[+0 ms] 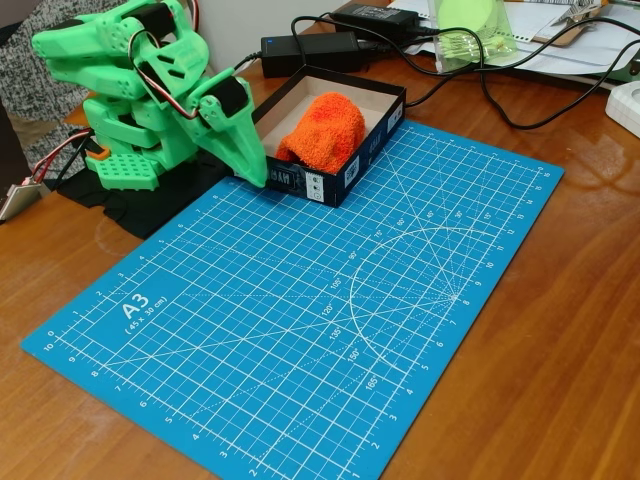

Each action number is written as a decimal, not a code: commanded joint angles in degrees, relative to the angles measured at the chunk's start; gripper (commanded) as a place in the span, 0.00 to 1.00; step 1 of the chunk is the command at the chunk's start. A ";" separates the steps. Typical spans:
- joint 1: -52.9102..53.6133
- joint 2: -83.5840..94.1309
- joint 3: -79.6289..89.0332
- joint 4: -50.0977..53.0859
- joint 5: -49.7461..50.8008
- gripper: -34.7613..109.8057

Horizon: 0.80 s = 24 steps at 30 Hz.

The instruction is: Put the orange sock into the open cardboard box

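The orange sock (322, 132), a fluffy bright bundle, lies inside the open cardboard box (372, 148), towards its front, leaning on the dark front wall. The box has navy-black walls with white print and a tan inside, and it stands at the far edge of the blue cutting mat. My green gripper (250, 166) hangs folded down at the box's left front corner, its pointed fingers together and nothing between them. It is apart from the sock.
A blue A3 cutting mat (300, 320) covers the wooden table. Black power adapters (312, 50) and cables lie behind the box. Papers, a clear plastic bag with green things in it and a white object (625, 105) sit at the far right. The arm's base (125, 150) stands at the left.
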<state>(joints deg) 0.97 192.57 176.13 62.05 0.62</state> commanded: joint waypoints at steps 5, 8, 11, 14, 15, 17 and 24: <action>0.09 0.88 0.44 0.44 0.70 0.24; 0.62 0.88 0.44 0.44 1.14 0.24; 0.79 0.97 0.44 0.44 1.23 0.24; 0.70 0.97 0.44 0.44 1.14 0.24; 0.53 0.97 0.44 0.44 0.97 0.24; 0.53 0.97 0.44 0.44 0.97 0.24; 1.05 1.05 0.53 0.44 1.41 0.24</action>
<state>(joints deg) 0.70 192.57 176.13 62.05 0.70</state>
